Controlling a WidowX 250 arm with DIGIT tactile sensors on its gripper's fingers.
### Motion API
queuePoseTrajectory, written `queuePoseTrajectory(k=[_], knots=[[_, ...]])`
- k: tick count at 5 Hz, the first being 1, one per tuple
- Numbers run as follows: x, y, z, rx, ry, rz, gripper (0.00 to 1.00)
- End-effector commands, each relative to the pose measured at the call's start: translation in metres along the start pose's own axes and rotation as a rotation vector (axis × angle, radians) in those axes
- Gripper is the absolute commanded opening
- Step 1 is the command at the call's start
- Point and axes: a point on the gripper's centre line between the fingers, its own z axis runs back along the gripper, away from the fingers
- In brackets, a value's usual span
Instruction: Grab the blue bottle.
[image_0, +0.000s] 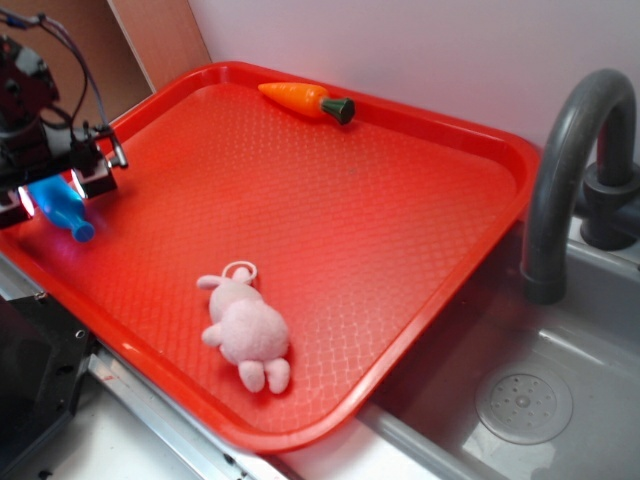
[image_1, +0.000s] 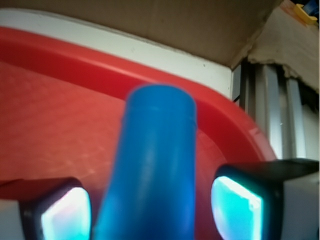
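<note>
The blue bottle (image_0: 66, 212) lies on its side at the left edge of the red tray (image_0: 400, 200), its neck pointing toward the front right. My gripper (image_0: 55, 193) is down over the bottle's body with one finger on each side. In the wrist view the bottle (image_1: 157, 150) fills the space between the two lit pads (image_1: 235, 207). The left pad is almost against it, and a narrow gap of red tray shows at the right pad. The jaws stand open around the bottle.
A pink plush bunny (image_0: 246, 332) lies near the tray's front edge. A toy carrot (image_0: 305, 101) lies at the tray's back rim. A grey faucet (image_0: 570, 170) and sink (image_0: 540, 400) are at the right. A wooden board (image_0: 150, 35) stands behind the gripper.
</note>
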Motion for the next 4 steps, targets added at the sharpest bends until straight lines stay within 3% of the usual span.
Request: queuePoseTrajectory(k=[1, 2, 4], knots=[[-0.0042, 0.0035, -0.0144, -0.013, -0.062, -0.011, 1.00], [-0.0068, 0.0053, -0.0157, -0.018, -0.071, -0.018, 0.00], [-0.0048, 0.0064, -0.0119, -0.058, -0.070, 0.016, 0.00]])
